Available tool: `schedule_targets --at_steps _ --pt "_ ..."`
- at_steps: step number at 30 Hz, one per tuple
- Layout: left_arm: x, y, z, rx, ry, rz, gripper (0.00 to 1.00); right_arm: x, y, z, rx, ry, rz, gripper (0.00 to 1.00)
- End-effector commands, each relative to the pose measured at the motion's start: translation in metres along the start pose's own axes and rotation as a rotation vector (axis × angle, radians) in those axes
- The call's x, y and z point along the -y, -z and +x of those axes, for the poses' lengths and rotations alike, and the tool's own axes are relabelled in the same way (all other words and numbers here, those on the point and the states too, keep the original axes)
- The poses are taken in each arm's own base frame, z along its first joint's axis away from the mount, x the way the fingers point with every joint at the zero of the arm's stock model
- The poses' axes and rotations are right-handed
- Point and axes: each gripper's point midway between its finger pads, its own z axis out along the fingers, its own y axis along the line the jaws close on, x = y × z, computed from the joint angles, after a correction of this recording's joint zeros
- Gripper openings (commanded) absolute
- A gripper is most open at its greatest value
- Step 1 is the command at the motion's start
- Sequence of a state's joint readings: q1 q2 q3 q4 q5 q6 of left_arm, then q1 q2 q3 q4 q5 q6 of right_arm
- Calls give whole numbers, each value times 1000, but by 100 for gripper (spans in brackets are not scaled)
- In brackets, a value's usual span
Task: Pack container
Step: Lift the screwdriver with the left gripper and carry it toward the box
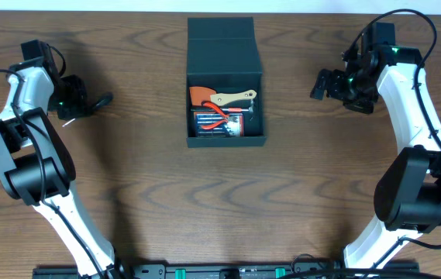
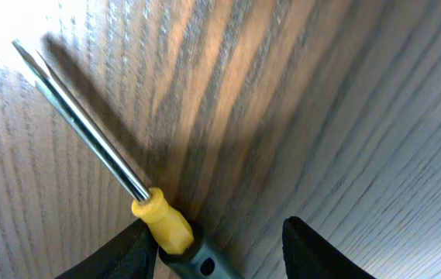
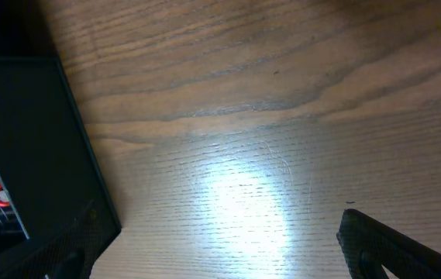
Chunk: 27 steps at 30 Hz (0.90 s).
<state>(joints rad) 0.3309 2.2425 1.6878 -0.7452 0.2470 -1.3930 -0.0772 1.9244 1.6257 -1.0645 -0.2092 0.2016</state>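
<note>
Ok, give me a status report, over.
Left tool open, straddling screwdriver handle. Right tool open, empty. Container lid open, hand tools inside. Nothing between screwdriver and container.

container: mid table, between my arms
lid: laid open behind container
tools: in container
screwdriver: on table, well left of container, handle between my left gripper fingers
right gripper: near container, on its right, apart from it
</note>
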Motion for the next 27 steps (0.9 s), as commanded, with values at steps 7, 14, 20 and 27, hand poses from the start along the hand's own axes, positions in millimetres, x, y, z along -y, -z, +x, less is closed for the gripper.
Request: schedule_targets --at_steps 7,14,20,27 --pt "-18 -30 24 -7 -106 -86 51 -3 -4 -1 2 -3 -7 99" --pt "-19 -32 31 9 -122 -91 34 -2 -4 2 -11 -6 -3 99" --pt "-19 -32 31 9 -121 -92 19 -3 -4 2 -11 -6 -4 99" --pt "-20 -32 32 1 -158 -94 6 -3 -4 2 -11 -6 -4 99"
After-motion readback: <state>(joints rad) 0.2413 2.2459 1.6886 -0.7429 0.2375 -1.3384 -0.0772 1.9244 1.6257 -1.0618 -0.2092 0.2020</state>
